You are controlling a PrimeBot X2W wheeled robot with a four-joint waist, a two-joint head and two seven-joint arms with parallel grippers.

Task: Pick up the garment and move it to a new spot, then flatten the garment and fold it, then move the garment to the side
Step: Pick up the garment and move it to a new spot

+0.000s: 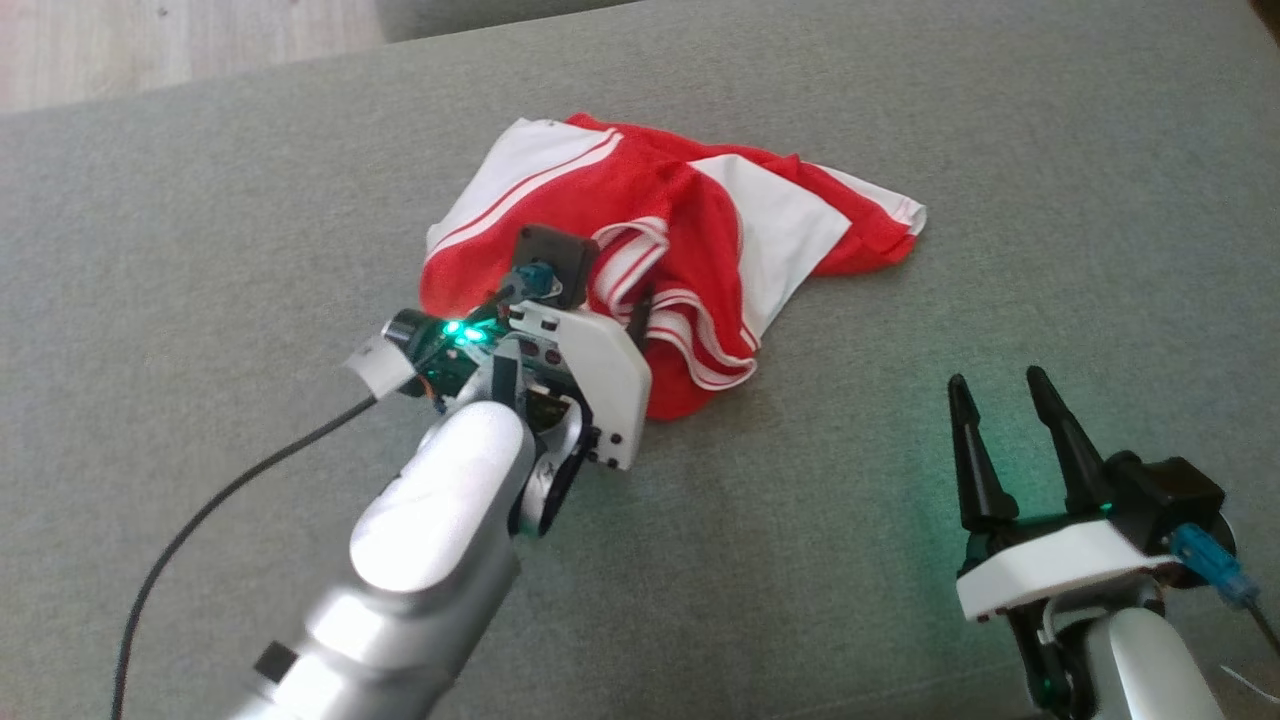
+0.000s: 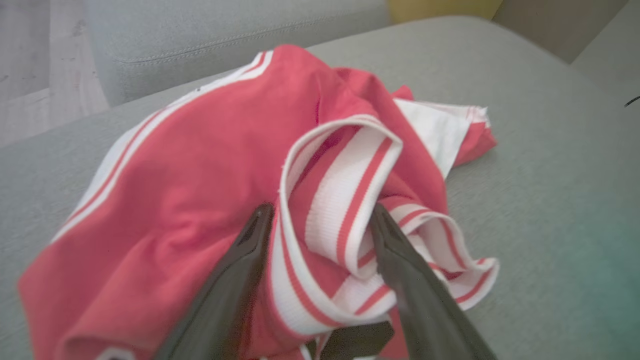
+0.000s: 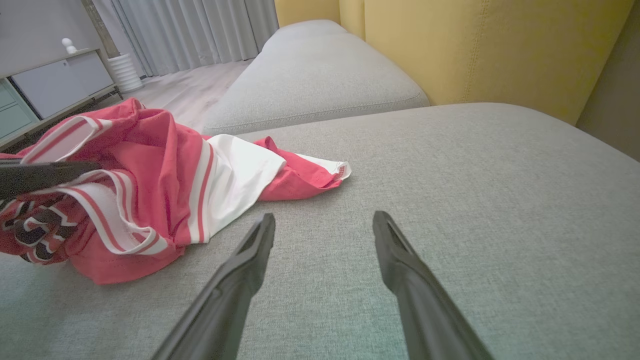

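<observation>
Red-and-white garment (image 1: 690,250) lies crumpled at the centre of the head view, so nothing looks done yet: lifting, flattening, folding and setting aside are all left. The left gripper (image 2: 320,210) is spread around a striped fold of it, not pinching; the right gripper (image 1: 997,377) hangs spread at lower right. Grey fabric cushion (image 1: 200,250), yellow backrest (image 3: 475,45), pale wooden floor (image 1: 150,40) at upper left.

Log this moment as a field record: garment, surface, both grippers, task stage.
garment: red and white, crumpled in a heap
surface: grey sofa cushion
left gripper: open, fingers either side of the garment's striped band, not closed on it
right gripper: open, over bare cushion, apart from the garment
stage: garment not yet lifted, flattened or folded
</observation>
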